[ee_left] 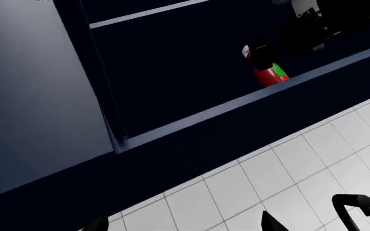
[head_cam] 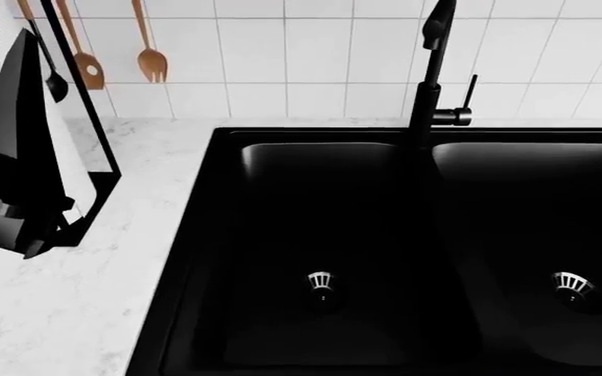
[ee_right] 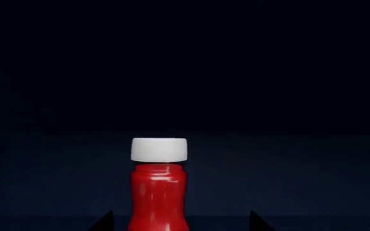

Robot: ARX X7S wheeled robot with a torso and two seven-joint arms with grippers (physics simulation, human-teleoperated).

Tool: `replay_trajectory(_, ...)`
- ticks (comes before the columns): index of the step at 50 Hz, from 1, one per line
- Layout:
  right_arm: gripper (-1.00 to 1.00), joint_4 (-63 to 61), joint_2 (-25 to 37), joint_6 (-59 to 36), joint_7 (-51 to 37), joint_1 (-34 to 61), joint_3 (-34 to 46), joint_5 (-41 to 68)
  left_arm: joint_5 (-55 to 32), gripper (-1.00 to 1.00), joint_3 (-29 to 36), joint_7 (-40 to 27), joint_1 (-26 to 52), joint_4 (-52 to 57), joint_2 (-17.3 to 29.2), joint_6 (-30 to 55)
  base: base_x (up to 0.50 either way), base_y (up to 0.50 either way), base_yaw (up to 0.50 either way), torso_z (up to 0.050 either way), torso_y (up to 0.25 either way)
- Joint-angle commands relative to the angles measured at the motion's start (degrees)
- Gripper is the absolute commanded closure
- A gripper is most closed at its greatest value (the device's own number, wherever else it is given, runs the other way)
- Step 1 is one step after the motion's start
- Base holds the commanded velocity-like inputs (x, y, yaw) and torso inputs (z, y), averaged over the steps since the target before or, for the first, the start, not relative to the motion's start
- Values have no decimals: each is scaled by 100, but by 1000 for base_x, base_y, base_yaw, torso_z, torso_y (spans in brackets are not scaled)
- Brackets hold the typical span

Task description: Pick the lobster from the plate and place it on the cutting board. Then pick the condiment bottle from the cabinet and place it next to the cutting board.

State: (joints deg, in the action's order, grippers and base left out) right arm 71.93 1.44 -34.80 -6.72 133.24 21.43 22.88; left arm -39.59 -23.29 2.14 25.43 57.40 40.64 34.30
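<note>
The condiment bottle [ee_right: 158,192], red with a white cap, stands upright inside the dark cabinet. In the right wrist view it sits between the two fingertips of my right gripper [ee_right: 181,222], which is open wide, with a gap on each side of the bottle. In the left wrist view the bottle [ee_left: 271,74] shows on the cabinet shelf, partly hidden by my dark right arm [ee_left: 307,29]. My left gripper [ee_left: 185,224] is open and empty below the cabinet, facing the white tiled wall. The lobster, the plate and the cutting board are out of view.
An open cabinet door [ee_left: 37,82] hangs left of the shelf opening. Below are a black double sink [head_cam: 322,235], a tall black faucet [head_cam: 426,78], a marble counter [head_cam: 60,313], a towel rack [head_cam: 29,157] and hanging wooden utensils [head_cam: 150,47].
</note>
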Motion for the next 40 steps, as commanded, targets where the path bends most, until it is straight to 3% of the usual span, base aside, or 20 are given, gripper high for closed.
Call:
replay_trajectory(1, -100, 302, -142, 101, 398, 124, -405, -434, 16, -100, 369, -9, -1183, -67, -311, -119, 23, 0, 0, 0, 0)
replay_trajectory(11, -100, 286, -142, 798, 294, -314, 1147, 1642, 16, -100, 407, -31, -1191, -104, -286, -173, 74, 0, 0, 0, 0)
replay_trajectory(17, -100, 289, -139, 1096, -30, -517, 1918, 2288, 42, -100, 458, -48, -1191, -125, -272, -197, 158, 0, 0, 0, 0)
replay_trajectory(29, -100, 301, -19, 284, 167, 162, 766, 816, 259, -100, 575, -146, -1216, -177, -277, -262, 0, 0, 0, 0, 0)
replay_trajectory(40, -100, 301, -121, 169, 343, -134, -194, -164, 496, -100, 692, -118, -1215, -161, -268, -477, 0, 0, 0, 0, 0)
